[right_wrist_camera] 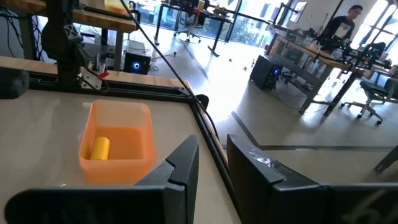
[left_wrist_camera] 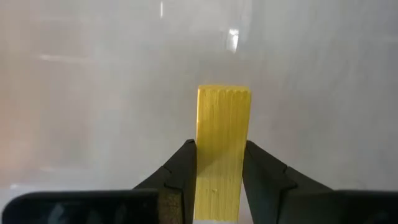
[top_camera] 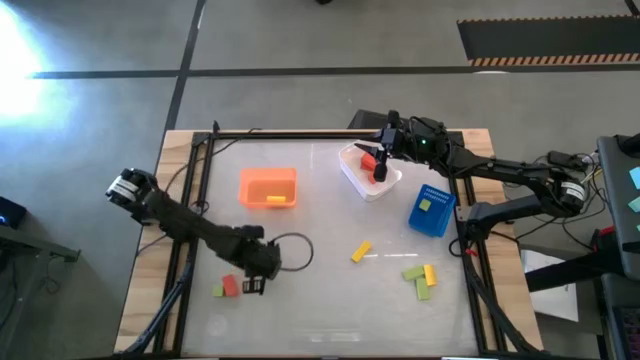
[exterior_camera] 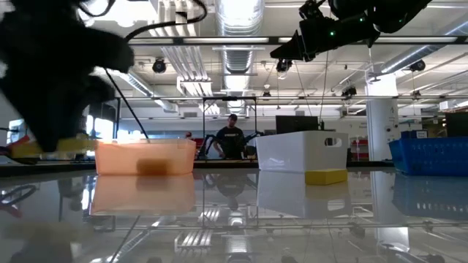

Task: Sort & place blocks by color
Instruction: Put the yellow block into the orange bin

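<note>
My left gripper (top_camera: 258,275) stands near the table's front left, pointing down, shut on a yellow block (left_wrist_camera: 224,112). The gripper's own body hides this block in the high view. A red block (top_camera: 231,285) and a green block (top_camera: 217,291) lie flat on the table just left of the gripper. More yellow blocks (top_camera: 361,251) and green blocks (top_camera: 413,272) lie at the front right. My right gripper (top_camera: 380,165) hangs level above the white bin (top_camera: 355,178). Its fingers (right_wrist_camera: 186,163) stand a little apart with nothing between them. My left gripper pinches the yellow block between its two fingers by the two long sides (left_wrist_camera: 202,149). The fingers come from above and stand crosswise to the block, which sticks out to both sides of them. In the low view the block (exterior_camera: 51,146) is lifted clear of the table.
The orange bin (top_camera: 268,175) at the far left centre holds one yellow block (top_camera: 276,200). The white bin has red blocks (top_camera: 368,160) in it. The blue bin (top_camera: 440,222) to its right holds a green block (top_camera: 425,205). A dark cable loop (top_camera: 300,250) lies by the left gripper.
</note>
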### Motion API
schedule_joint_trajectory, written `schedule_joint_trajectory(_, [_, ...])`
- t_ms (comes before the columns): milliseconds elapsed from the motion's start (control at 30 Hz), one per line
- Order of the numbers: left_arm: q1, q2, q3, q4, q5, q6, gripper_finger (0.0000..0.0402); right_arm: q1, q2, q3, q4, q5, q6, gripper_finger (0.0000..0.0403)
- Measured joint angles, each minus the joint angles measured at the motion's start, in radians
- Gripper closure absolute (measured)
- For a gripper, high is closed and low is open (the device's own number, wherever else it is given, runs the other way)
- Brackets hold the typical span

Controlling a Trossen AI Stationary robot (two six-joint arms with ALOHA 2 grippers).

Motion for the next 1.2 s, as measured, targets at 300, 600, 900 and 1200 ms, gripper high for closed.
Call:
schedule_joint_trajectory(300, [0.259, -0.075, 0.153, -0.205, 0.007, 0.232, 0.032, 0.0, 0.0, 0.0, -0.006, 0.0, -0.002, 0.033])
schedule_joint_trajectory(600, [0.574, -0.082, 0.188, -0.243, -0.011, 0.674, 0.032, 0.0, 0.0, 0.0, -0.015, 0.0, -0.002, 0.033])
schedule_joint_trajectory(900, [0.821, -0.029, 0.187, -0.211, -0.054, 0.969, 0.032, 0.0, 0.0, 0.0, -0.021, 0.0, -0.002, 0.033])
schedule_joint_trajectory(1200, [0.91, 0.085, 0.187, -0.09, -0.055, 1.111, 0.032, 0.0, 0.0, 0.0, -0.035, 0.001, -0.002, 0.033])
